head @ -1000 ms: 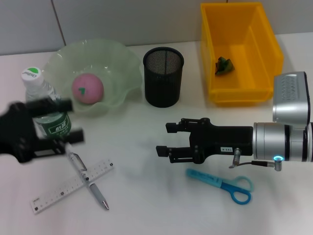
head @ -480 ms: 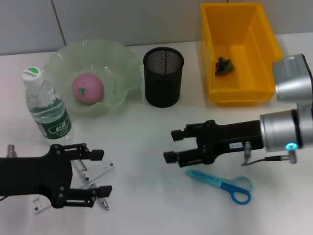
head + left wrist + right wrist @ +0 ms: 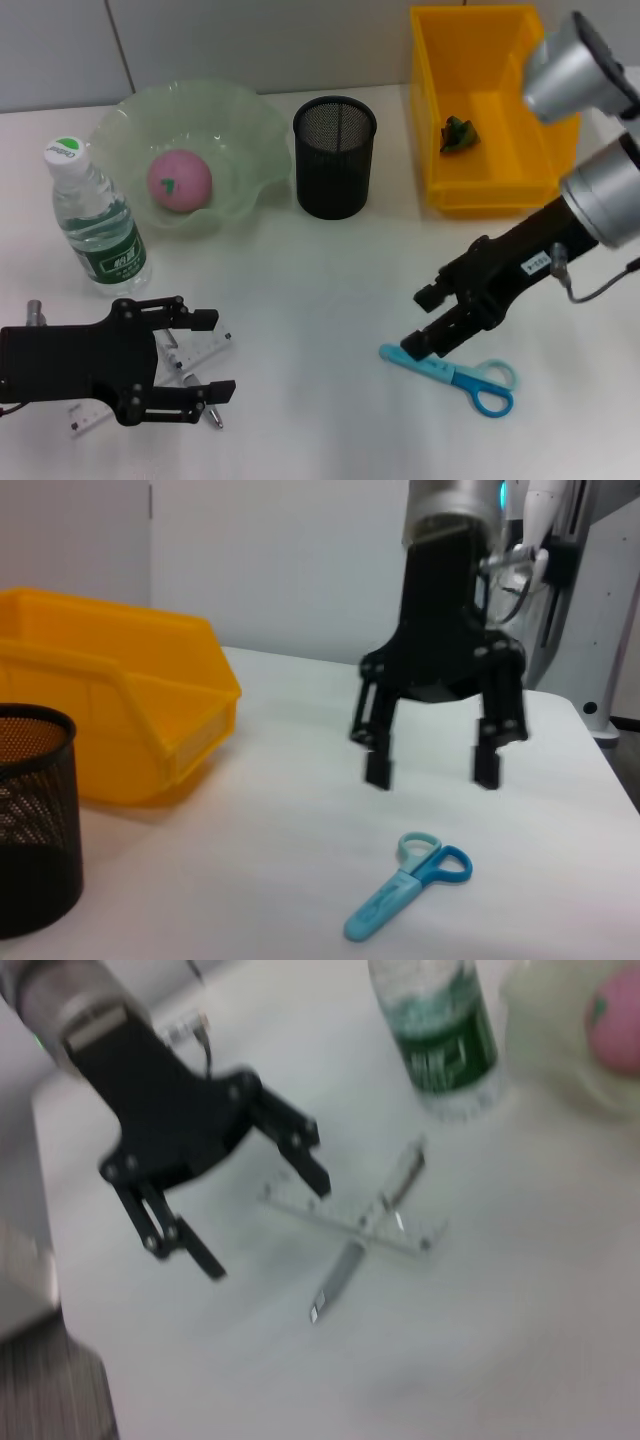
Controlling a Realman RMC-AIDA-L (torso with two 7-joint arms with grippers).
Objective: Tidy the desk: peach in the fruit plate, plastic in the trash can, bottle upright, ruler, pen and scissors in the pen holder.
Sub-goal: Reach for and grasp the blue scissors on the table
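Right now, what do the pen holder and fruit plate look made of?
Pen holder: black wire mesh, likely metal with a matte finish; light shows through the weave. Fruit plate: translucent pale green with a wavy rim, glossy; glass or plastic, cannot tell which. The peach shows clearly against its wall.

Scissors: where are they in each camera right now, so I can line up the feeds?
Head view: scissors lie on the table at lower right, just below the open right gripper.
Left wrist view: scissors low in the frame, in front of that gripper.
Right wrist view: not in it.
Shared landmark: the right gripper.
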